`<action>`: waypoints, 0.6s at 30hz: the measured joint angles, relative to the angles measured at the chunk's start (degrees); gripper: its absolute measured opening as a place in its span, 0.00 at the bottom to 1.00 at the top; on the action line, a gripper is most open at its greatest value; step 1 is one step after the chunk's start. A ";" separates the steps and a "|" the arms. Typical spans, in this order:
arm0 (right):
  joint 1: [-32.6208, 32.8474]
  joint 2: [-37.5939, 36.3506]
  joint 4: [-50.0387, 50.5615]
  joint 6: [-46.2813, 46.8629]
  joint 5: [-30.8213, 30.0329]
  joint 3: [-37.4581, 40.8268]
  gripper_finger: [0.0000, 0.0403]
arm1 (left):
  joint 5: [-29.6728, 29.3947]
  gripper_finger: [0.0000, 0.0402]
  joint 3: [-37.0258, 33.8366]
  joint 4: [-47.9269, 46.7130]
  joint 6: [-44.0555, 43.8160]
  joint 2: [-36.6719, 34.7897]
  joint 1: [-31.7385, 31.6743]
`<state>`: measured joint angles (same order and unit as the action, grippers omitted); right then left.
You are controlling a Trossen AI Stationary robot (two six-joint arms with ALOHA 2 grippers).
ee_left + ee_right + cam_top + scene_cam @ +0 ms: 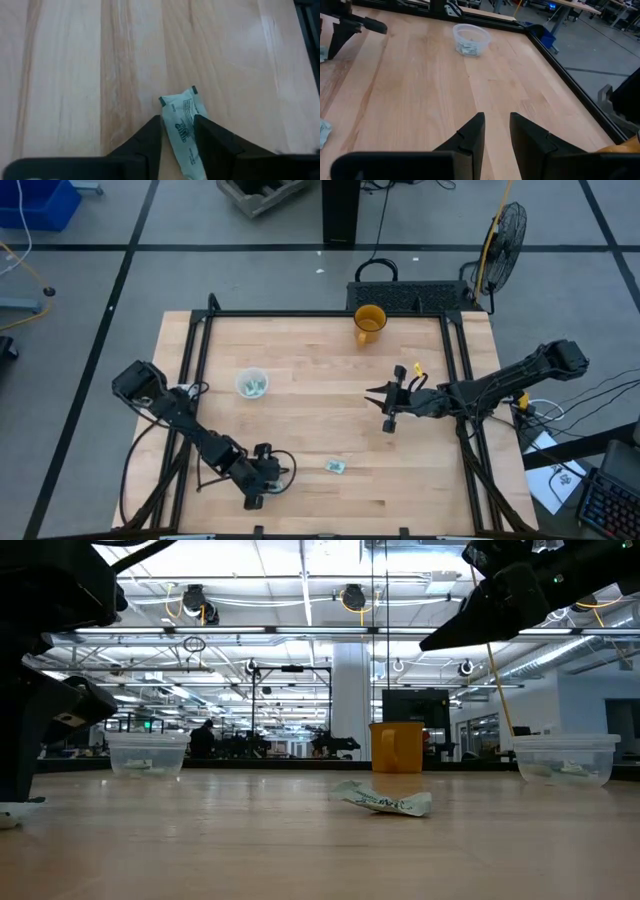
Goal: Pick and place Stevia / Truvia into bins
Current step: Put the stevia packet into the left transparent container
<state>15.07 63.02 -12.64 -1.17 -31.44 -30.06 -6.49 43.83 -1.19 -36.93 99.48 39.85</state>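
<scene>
Big wooden table (320, 430) w/ a black frame round it, both arms reaching in over it.

Left arm comes in from the left side, and the left gripper (268, 478) sits low over the near edge of the table. Its jaws are still closing on a packet (182, 125) btwn them. The pale green/white packet sticks out past the fingertips, and there's bare wood under it.

Right arm comes in from the right side. The right gripper (388, 406) hangs over the mid-right of the table, well above the surface in the low view. Its jaws are only a narrow gap apart w/ nothing in it.

Yellow cup (369, 323) stands at the far edge, approx centre.

First of the clear bins, the left cup (240, 380), stands on the left half of the table, well apart from both grippers. It has a few packets in the left cup (254, 387).

The other bin, the right cup (565, 745), I only see in the low view, off to the right. There's some pale stuff in it (570, 769), prob packets, but can't tell how many.

One loose packet (335, 466) lies crumpled on the bare wood near the front edge, just right of the left gripper, not touching anything.
</scene>
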 joint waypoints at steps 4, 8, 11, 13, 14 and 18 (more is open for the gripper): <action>0.00 0.00 0.00 -0.05 0.00 0.00 0.21 | -0.63 0.18 0.00 -0.04 2.51 -0.36 0.00; 0.00 0.00 0.00 -0.13 0.00 0.00 0.21 | -1.15 0.04 -0.09 -0.12 3.42 -0.85 -0.20; -0.07 0.00 0.00 -0.15 0.00 0.00 0.21 | -2.24 0.02 -0.13 0.38 3.59 -1.19 -0.50; -0.13 0.00 0.00 -0.15 0.00 0.00 0.21 | -3.37 0.04 -0.24 0.47 3.88 -1.73 -0.55; -0.17 0.00 0.00 -0.15 0.00 0.00 0.21 | -3.82 0.04 -0.26 0.56 4.25 -2.27 -0.78; -0.45 0.00 -0.95 -0.19 0.04 0.00 0.21 | -6.94 0.01 -0.26 -2.46 3.27 -7.27 -2.20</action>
<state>14.62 63.02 -13.59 -1.36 -31.41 -30.06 -13.43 43.57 -3.65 -33.65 92.21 37.66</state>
